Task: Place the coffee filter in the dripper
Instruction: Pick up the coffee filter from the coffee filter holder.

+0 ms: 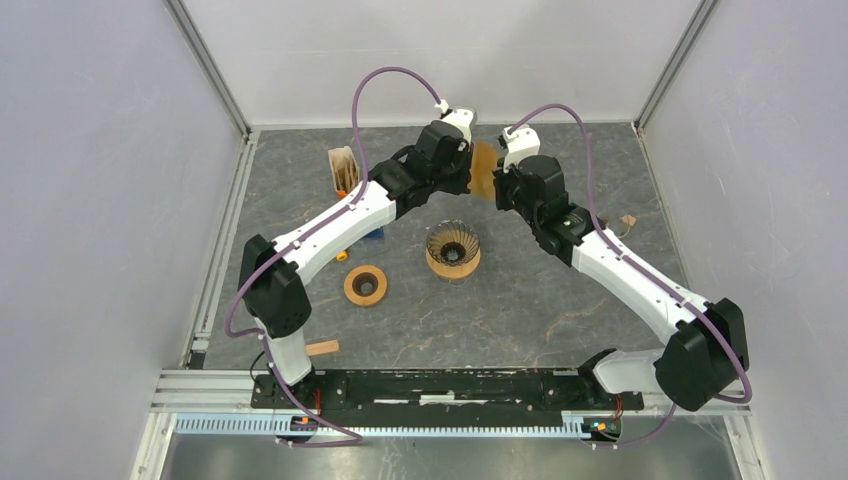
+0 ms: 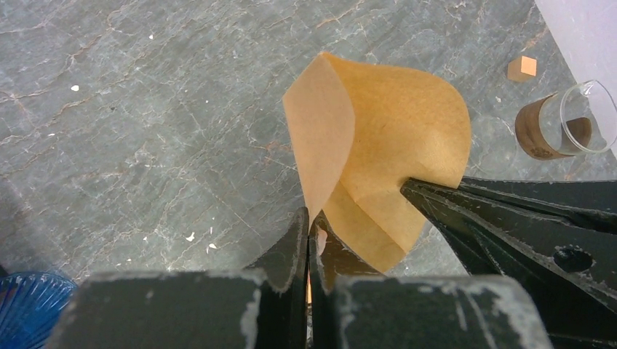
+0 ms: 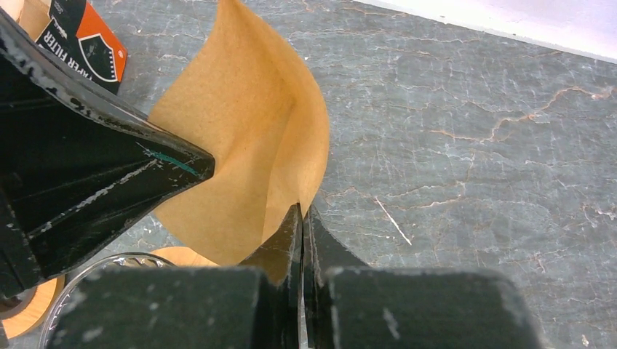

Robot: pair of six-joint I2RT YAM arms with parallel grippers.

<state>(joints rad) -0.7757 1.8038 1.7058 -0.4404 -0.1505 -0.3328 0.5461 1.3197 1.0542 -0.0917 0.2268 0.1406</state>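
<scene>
Three pale walls (image 1: 440,60), grey marbled tabletop (image 1: 560,310)

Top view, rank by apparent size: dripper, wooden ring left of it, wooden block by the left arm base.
1. dripper
2. wooden ring, only slightly smaller
3. wooden block, clearly smallest

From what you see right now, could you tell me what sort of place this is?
Probably a robot test cell: white walls enclose a grey table holding a dripper and filter box.
</scene>
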